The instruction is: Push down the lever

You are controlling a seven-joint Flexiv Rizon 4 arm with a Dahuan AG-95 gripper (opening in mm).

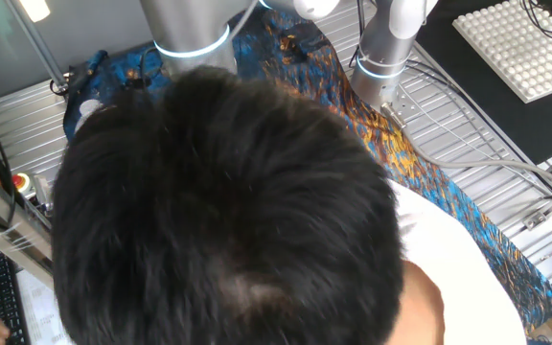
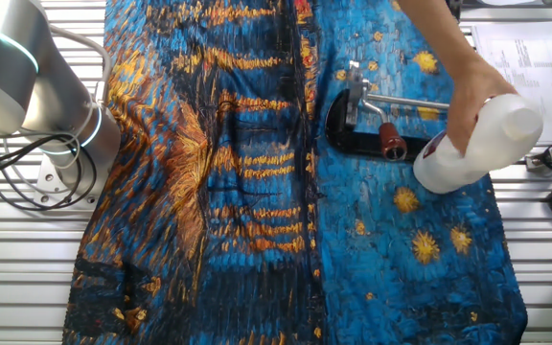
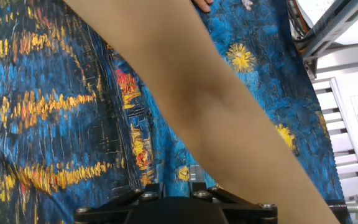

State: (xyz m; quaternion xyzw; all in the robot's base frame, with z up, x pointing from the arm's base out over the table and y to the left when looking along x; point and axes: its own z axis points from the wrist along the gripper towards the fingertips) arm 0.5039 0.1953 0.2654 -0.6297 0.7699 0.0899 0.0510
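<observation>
While a person's hand [image 2: 468, 110] grips a white bottle [image 2: 477, 144] just right of it, the lever [image 2: 405, 103] lies as a thin silver rod, roughly level, above the black C-shaped clamp [image 2: 353, 134] on the blue-and-orange patterned cloth [image 2: 218, 192]. A forearm [image 3: 216, 112] crosses the hand view diagonally over the cloth. Only the gripper's black base [image 3: 176, 208] shows at the bottom edge; finger state cannot be determined.

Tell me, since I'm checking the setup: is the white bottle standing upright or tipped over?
Neither. The white bottle is held tilted over the cloth, a person's hand gripping it beside the black clamp.
</observation>
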